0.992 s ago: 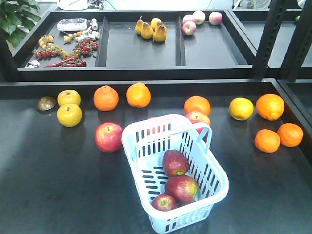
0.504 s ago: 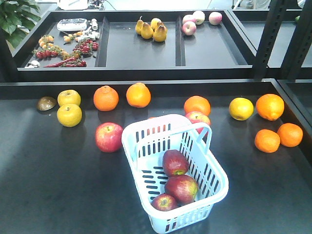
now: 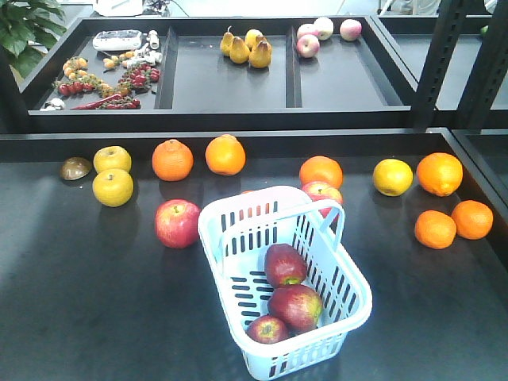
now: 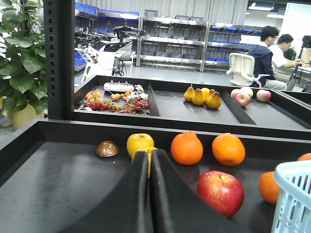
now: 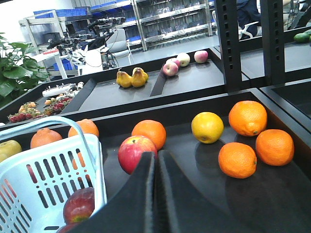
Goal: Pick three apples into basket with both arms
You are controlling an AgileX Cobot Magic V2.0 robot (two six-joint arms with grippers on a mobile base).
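The light blue basket [image 3: 286, 278] sits at the near edge of the dark surface [image 3: 79, 302], turned a bit so one corner points to 11 o'clock. Its loop handle [image 3: 313, 208] stands up over the far end. Three red apples lie inside, in a row from 6 to 12 o'clock: a small one [image 3: 267, 329], a big one [image 3: 295, 306] touching it, and one more [image 3: 285, 264] behind.

The left gripper [image 4: 148, 194] has its jaws pressed shut with nothing in them. The right gripper [image 5: 155, 194] is the same, shut and bare.

At 9 o'clock of the basket there is wide bare surface. Another red apple [image 3: 177, 223] lies just beside the basket at 10 o'clock. One more apple [image 3: 321, 193] sits right behind the handle at 12 o'clock.

Farther back, oranges [image 3: 172, 159] and yellow fruits [image 3: 113, 187] stand in a loose line along the raised back edge. More oranges [image 3: 435, 228] are grouped at 3 o'clock near the right wall.

Beyond that edge, black trays [image 3: 230, 79] hold pears [image 3: 248, 49], peaches [image 3: 321, 33] and small red fruits [image 3: 119, 83].
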